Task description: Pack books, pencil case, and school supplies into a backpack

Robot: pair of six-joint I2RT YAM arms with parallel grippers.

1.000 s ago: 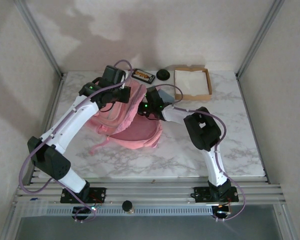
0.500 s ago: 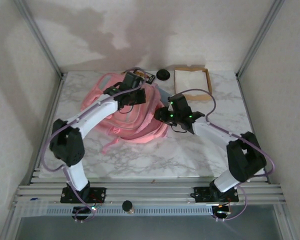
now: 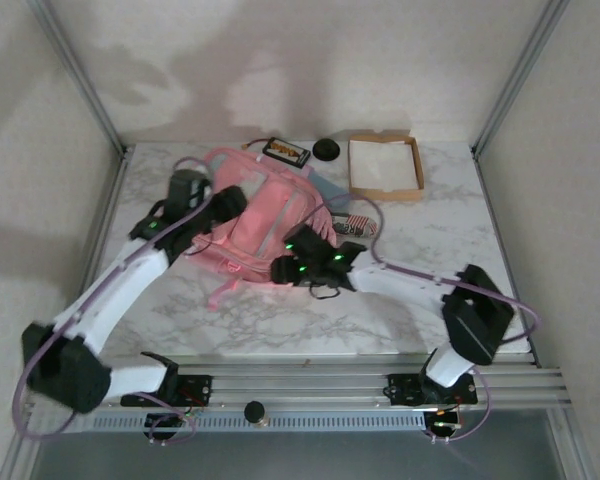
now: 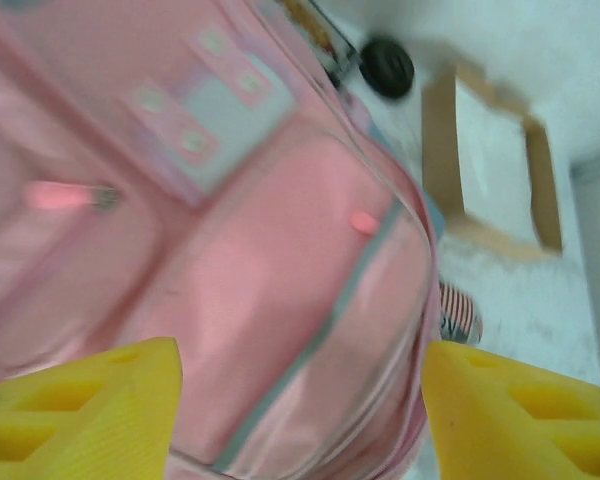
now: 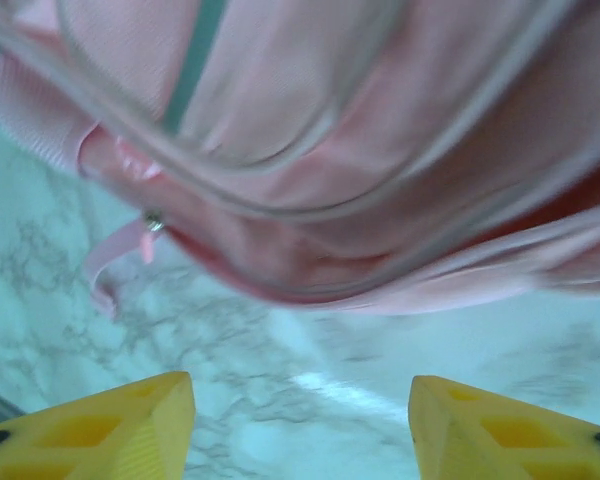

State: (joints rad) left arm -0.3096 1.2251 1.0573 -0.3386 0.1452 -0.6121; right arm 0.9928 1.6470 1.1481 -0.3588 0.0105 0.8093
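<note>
Pale walls and aluminium posts close in the marble table, roomy at its near and right sides; the backpack lies flat left of centre, long axis slanting far-left to near-right; the cardboard tray sits far right; the left gripper hangs over the backpack's left side, fingers spread and empty; the right gripper, likewise spread, hovers at its near edge; the dark book lies just beyond the backpack's far end, lengthwise left-to-right, nearer the left arm; a striped item, possibly the pencil case, sits just right of the backpack, nearer the right arm.
</note>
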